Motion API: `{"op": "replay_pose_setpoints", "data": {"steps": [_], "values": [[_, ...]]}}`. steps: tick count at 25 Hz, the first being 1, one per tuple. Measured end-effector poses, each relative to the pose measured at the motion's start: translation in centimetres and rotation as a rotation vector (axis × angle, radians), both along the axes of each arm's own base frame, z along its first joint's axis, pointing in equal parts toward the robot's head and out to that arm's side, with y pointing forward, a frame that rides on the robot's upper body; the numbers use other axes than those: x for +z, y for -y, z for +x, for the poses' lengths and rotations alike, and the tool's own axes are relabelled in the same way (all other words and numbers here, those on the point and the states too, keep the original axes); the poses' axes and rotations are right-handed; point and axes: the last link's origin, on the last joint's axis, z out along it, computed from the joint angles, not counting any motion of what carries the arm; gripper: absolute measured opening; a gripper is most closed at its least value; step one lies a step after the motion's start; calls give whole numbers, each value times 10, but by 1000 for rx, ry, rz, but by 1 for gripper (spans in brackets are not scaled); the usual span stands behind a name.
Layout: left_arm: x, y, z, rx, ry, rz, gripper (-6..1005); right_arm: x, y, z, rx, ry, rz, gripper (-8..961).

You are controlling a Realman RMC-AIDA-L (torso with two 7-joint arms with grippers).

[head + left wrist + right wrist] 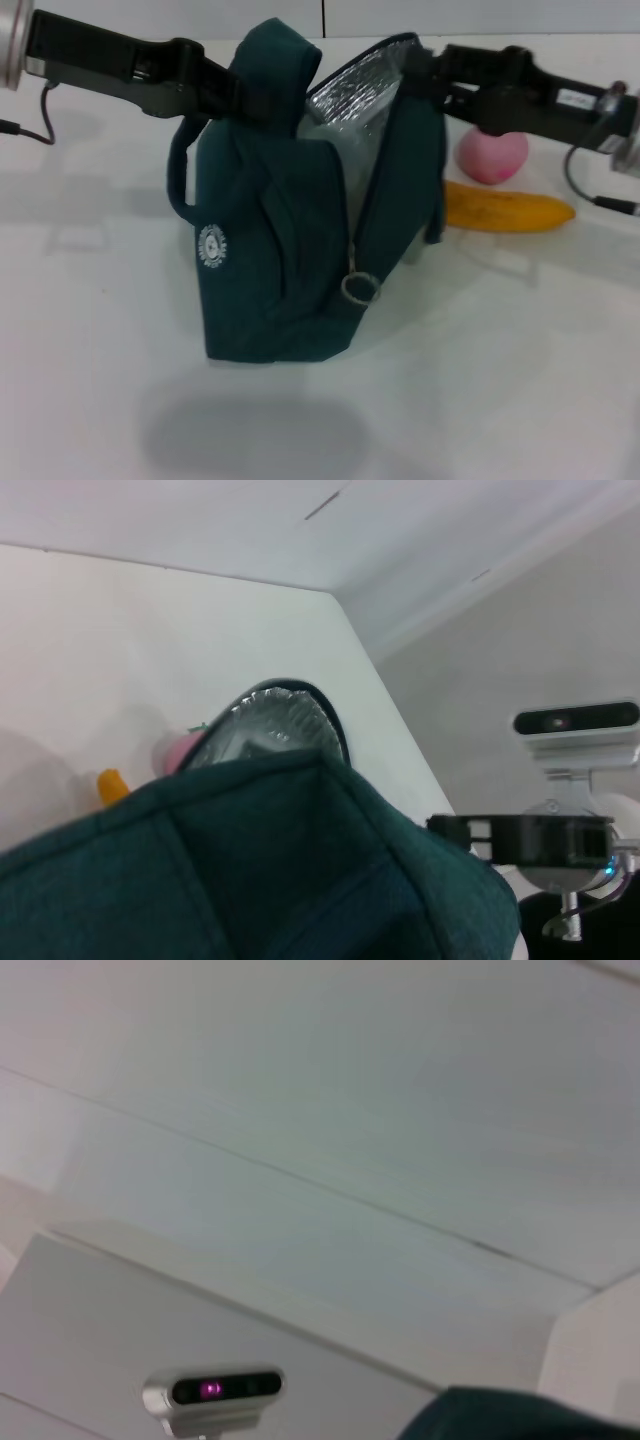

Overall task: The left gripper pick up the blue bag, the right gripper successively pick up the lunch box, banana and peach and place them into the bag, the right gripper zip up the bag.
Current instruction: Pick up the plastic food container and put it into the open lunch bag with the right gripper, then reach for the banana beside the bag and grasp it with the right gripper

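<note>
The blue bag hangs just above the table, casting a shadow beneath it. My left gripper is shut on its upper handle fabric. The bag's mouth gapes toward the right and shows silver foil lining. A metal ring zipper pull dangles at the front. My right gripper sits at the top rim of the open mouth. The pink peach and the banana lie on the table behind the bag, to its right. The lunch box is hidden. In the left wrist view, the bag fills the foreground.
The white table stretches bare in front and to both sides. The left wrist view shows a camera on a stand beyond the bag. In the right wrist view, another camera and a corner of bag appear.
</note>
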Motion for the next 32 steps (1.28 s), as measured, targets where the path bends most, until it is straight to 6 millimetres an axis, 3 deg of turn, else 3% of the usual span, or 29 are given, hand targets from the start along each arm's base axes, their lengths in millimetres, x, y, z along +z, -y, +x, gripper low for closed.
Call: {"op": "replay_pose_setpoints", "data": {"steps": [3, 10, 13, 16, 21, 25, 32], "values": [[2, 0, -6, 18, -6, 14, 34, 23, 1, 14, 16, 25, 85, 276], [3, 3, -16, 46, -10, 28, 34, 98, -4, 31, 180, 276, 291, 532], [3, 3, -17, 44, -10, 31, 34, 126, -17, 20, 309, 481, 282, 620], [3, 2, -16, 40, -10, 32, 34, 139, -33, 1, 435, 675, 197, 708], [0, 2, -14, 36, -6, 28, 34, 141, -48, -26, 637, 974, 107, 709], [0, 3, -15, 41, -1, 28, 35, 138, -55, -46, 793, 1116, 102, 711], [-3, 3, -9, 35, 18, 22, 35, 107, -61, -54, 966, 1279, 32, 803]]}}
